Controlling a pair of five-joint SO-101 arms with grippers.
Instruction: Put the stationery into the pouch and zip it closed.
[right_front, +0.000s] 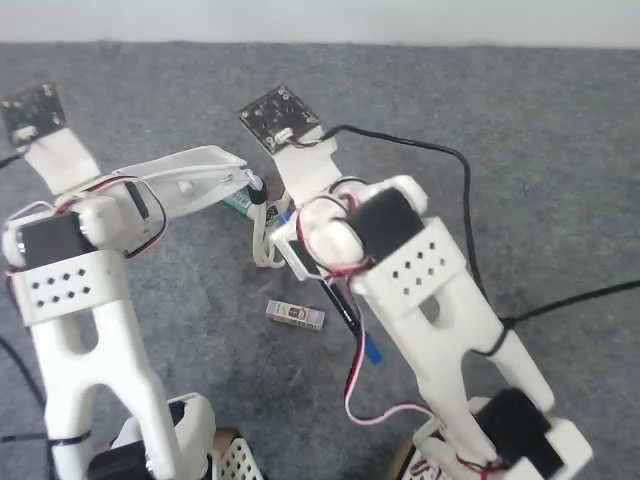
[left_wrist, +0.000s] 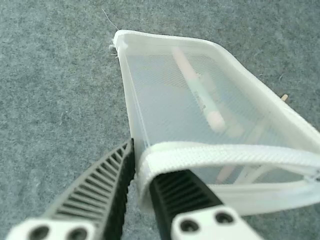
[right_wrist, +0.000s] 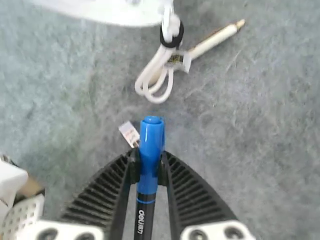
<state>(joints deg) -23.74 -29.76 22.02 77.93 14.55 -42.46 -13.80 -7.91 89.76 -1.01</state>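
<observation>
Now, my left jaws clenched on pouch (left_wrist: 150, 100) rim — right jaws grasping blue pen (right_wrist: 151, 145); small box (right_front: 295, 315) at pen's nine o'clock.

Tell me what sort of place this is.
Probably a robot practice bench, not an office desk: two white arms with loose wiring over a grey felt-like mat, the left tool gripping a mesh pouch, the right tool a blue pen.

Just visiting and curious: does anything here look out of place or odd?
Nothing looks spilled or damaged. Three things lie loose on the grey carpet outside the translucent white mesh pouch: a cream pen-like stick beside the pouch's white cord loop, a teal-green item by the cord, and a small rectangular block near the blue-capped pen held by the right gripper.
</observation>
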